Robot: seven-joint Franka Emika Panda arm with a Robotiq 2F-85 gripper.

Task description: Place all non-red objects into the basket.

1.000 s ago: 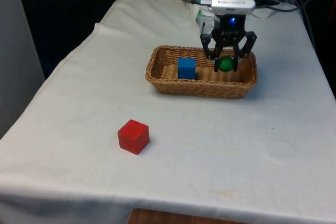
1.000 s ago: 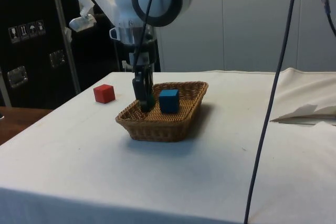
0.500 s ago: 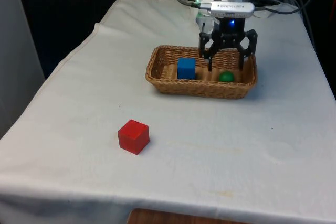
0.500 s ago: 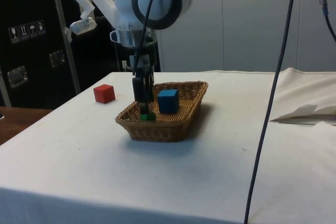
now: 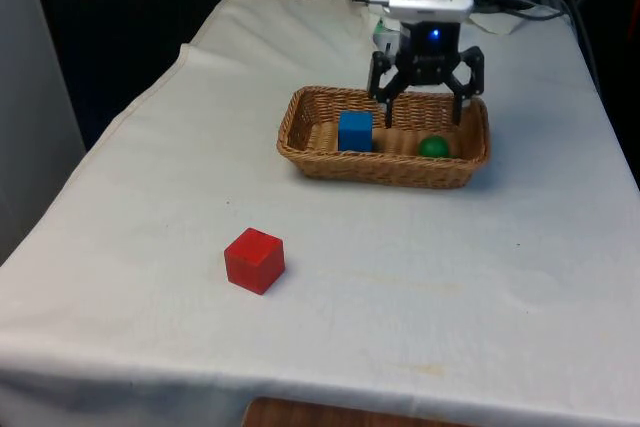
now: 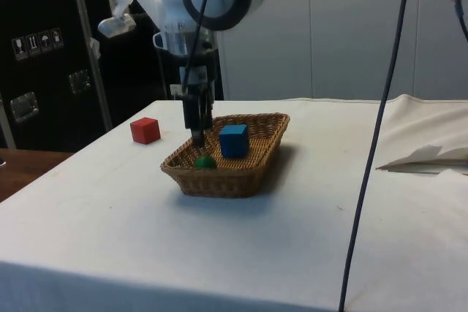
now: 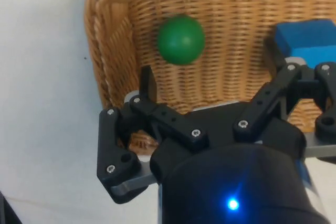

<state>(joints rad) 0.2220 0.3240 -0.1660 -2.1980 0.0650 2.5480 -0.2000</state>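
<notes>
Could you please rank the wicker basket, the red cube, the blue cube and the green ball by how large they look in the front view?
1. Wicker basket
2. Red cube, though it sits nearer the camera, so its lead over the blue cube is unsure
3. Blue cube
4. Green ball

A green ball lies loose in the wicker basket, near its end on the front view's right. A blue cube sits upright mid-basket, apparently flat. The red cube rests on the cloth, well apart.

Blue cube partly behind the claw, cut by edge.
</notes>
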